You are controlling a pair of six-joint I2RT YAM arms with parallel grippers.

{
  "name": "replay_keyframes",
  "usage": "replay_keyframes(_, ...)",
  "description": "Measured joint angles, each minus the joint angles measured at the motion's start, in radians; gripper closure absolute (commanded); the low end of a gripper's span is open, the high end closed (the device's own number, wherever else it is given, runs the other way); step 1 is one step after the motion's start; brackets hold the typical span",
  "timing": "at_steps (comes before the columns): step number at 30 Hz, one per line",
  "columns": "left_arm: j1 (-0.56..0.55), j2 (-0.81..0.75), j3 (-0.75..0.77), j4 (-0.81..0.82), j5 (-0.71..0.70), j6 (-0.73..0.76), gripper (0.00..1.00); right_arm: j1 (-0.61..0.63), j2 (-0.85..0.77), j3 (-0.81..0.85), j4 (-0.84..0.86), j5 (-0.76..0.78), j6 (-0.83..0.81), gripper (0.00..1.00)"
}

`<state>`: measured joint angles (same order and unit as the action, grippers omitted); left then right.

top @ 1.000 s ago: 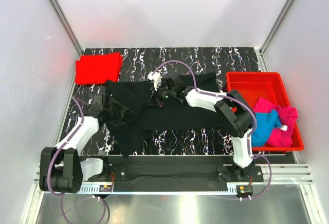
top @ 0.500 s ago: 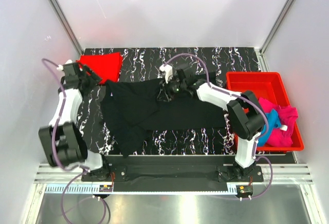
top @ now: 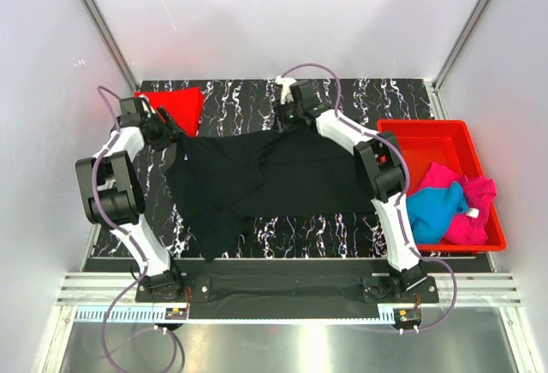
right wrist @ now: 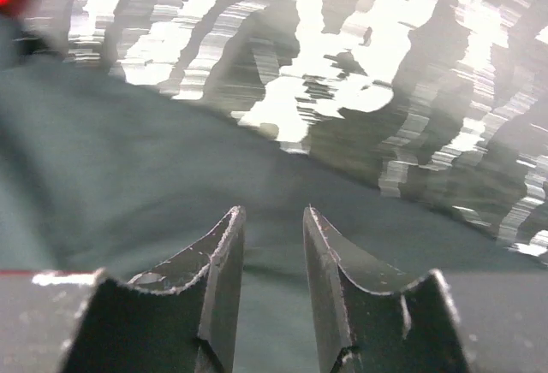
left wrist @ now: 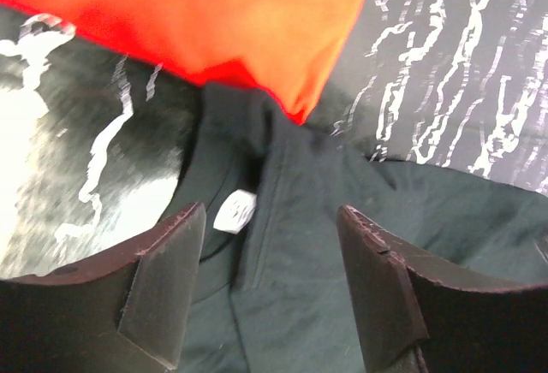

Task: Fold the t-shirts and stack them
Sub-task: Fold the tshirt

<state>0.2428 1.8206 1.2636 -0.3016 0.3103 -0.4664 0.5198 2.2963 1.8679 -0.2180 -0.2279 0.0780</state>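
The black t-shirt [top: 274, 176] lies spread on the marbled table, its near left part rumpled. A folded red t-shirt [top: 171, 106] lies at the back left. The bright blue t-shirt [top: 431, 212] and the magenta t-shirt [top: 469, 206] sit bunched in the red bin. My left gripper [top: 168, 127] is open wide just over the black shirt's collar and white label [left wrist: 234, 211], beside the red shirt's corner [left wrist: 197, 22]. My right gripper [top: 291, 118] hovers over the black shirt's far edge [right wrist: 128, 159], jaws a narrow gap apart, holding nothing.
The red plastic bin [top: 424, 127] stands at the right edge of the table. White walls close in the back and both sides. A metal rail with both arm bases runs along the near edge.
My left arm swung from the near left up to the back left, to the shirt's collar. My right gripper moved back to the shirt's far edge. The black shirt lies about as it did before.
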Motion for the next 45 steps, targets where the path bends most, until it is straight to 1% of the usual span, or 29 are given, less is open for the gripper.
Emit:
replay_keyframes(5,0.0,0.063,0.026,0.043,0.065,0.002,0.44,-0.079,0.07,0.047,-0.071,0.005,0.003,0.61)
replay_keyframes(8,-0.002,0.09,0.033,0.051,0.09,0.002,0.44,-0.097,0.09,0.063,-0.093,0.007,0.003,0.61)
replay_keyframes(15,-0.004,0.119,0.051,0.052,0.112,-0.002,0.41,-0.096,0.129,0.089,-0.113,0.002,0.006,0.61)
replay_keyframes(18,-0.004,0.134,0.065,0.053,0.113,-0.008,0.53,-0.098,0.143,0.111,-0.121,0.002,0.014,0.62)
replay_keyframes(19,-0.004,0.135,0.066,0.052,0.113,-0.01,0.6,-0.1,0.146,0.116,-0.124,0.002,0.017,0.63)
replay_keyframes(20,-0.004,0.136,0.066,0.05,0.113,-0.014,0.72,-0.102,0.15,0.123,-0.127,0.001,0.024,0.63)
replay_keyframes(22,-0.004,0.136,0.066,0.049,0.112,-0.021,0.82,-0.109,0.158,0.135,-0.128,0.0,0.036,0.64)
replay_keyframes(23,-0.004,0.136,0.066,0.049,0.112,-0.026,0.92,-0.114,0.161,0.139,-0.129,0.0,0.043,0.64)
replay_keyframes(24,-0.004,0.136,0.066,0.05,0.112,-0.032,0.98,-0.119,0.163,0.142,-0.13,0.0,0.05,0.64)
replay_keyframes(25,-0.004,0.136,0.065,0.049,0.111,-0.034,1.0,-0.125,0.165,0.146,-0.132,0.0,0.058,0.65)
replay_keyframes(31,-0.003,0.132,0.039,0.064,0.107,-0.061,1.0,-0.151,0.17,0.154,-0.136,-0.002,0.089,0.65)
replay_keyframes(37,0.011,0.064,-0.097,0.095,0.1,-0.122,1.0,-0.153,0.17,0.15,-0.131,-0.003,0.119,0.65)
replay_keyframes(43,0.014,0.06,-0.105,0.086,0.074,-0.147,1.0,-0.154,0.17,0.142,-0.114,-0.011,0.132,0.65)
replay_keyframes(44,0.013,0.061,-0.103,0.075,0.063,-0.155,0.98,-0.154,0.17,0.142,-0.112,-0.013,0.134,0.65)
replay_keyframes(45,0.013,0.061,-0.103,0.069,0.058,-0.157,0.93,-0.154,0.17,0.142,-0.11,-0.013,0.136,0.65)
